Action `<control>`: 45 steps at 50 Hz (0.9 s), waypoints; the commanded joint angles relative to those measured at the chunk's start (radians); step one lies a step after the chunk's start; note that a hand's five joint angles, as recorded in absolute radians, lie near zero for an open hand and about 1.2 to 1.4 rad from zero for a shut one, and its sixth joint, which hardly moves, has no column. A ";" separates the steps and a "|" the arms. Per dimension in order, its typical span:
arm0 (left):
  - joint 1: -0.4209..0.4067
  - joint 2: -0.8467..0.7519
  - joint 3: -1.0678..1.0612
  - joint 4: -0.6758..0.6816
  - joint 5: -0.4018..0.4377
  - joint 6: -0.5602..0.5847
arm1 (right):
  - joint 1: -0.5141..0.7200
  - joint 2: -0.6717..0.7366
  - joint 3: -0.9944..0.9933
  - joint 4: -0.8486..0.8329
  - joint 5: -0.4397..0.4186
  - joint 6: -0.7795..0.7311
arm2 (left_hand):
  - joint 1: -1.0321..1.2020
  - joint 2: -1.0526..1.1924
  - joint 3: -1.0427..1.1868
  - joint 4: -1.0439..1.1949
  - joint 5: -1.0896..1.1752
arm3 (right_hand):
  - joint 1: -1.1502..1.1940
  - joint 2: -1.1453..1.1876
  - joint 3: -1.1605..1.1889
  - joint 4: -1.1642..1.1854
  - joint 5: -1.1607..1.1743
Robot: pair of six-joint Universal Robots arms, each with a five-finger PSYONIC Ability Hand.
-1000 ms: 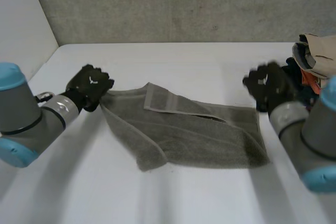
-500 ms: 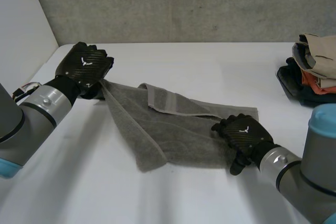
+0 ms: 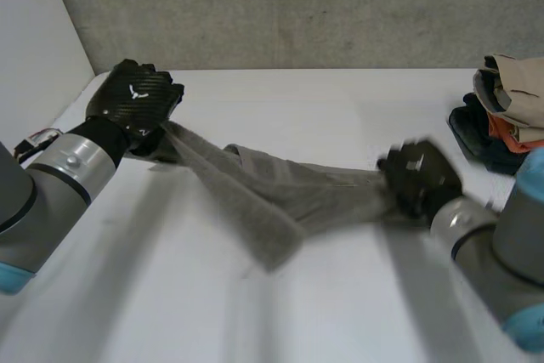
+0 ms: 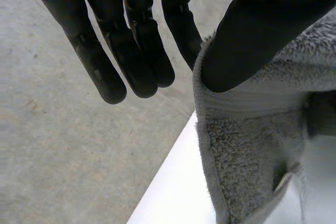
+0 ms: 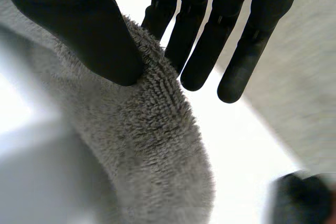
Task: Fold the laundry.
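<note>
I'm watching the grey terry towel (image 3: 285, 201) coming up off the white table (image 3: 340, 108). A second ago it was lying rumpled and partly folded over, and now it's stretching into a sagging band between my two hands.

The left hand (image 3: 136, 101) is keeping the far-left corner it already had, only raised a touch. In its wrist view, the thumb (image 4: 247, 35) is pinching the hem against one finger, and the other fingers (image 4: 131, 51) are hanging straight and slightly apart.

The right hand (image 3: 421, 178) is the big change. Half a second ago it was pressing down on the towel's near-right part. Now it's gripping that end, bunched up, and pulling outward, with its thumb (image 5: 79, 24) clamping the pile against the nearest of its straight fingers.

The middle is drooping in a thick fold towards the table, so I'm judging no fold is made yet. This looks like tensioning the towel to lay it out again. The heap of other clothes (image 3: 510, 99) is sitting well clear at the right edge.
</note>
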 commanded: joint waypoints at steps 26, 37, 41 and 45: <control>-0.076 0.261 -0.098 -0.218 -0.029 -0.198 | 0.148 0.359 -0.606 -0.063 -0.055 0.119 | 0.238 0.200 0.204 0.199 0.239 | -0.896 -0.995 -1.011 -1.022 -0.986; -0.076 0.303 -0.083 -0.212 -0.029 -0.196 | -0.024 0.165 -0.456 0.457 -0.130 0.316 | 0.238 0.200 0.204 0.199 0.239 | -0.666 -0.765 -0.781 -0.792 -0.756; -0.076 0.317 -0.079 -0.211 -0.027 -0.198 | -0.050 0.170 -0.404 0.520 -0.197 0.311 | 0.238 0.200 0.204 0.199 0.239 | -0.545 -0.644 -0.661 -0.671 -0.636; -0.076 0.333 -0.069 -0.211 -0.027 -0.203 | -0.053 0.214 -0.382 0.496 -0.270 0.317 | 0.238 0.200 0.204 0.199 0.239 | -0.498 -0.597 -0.613 -0.624 -0.589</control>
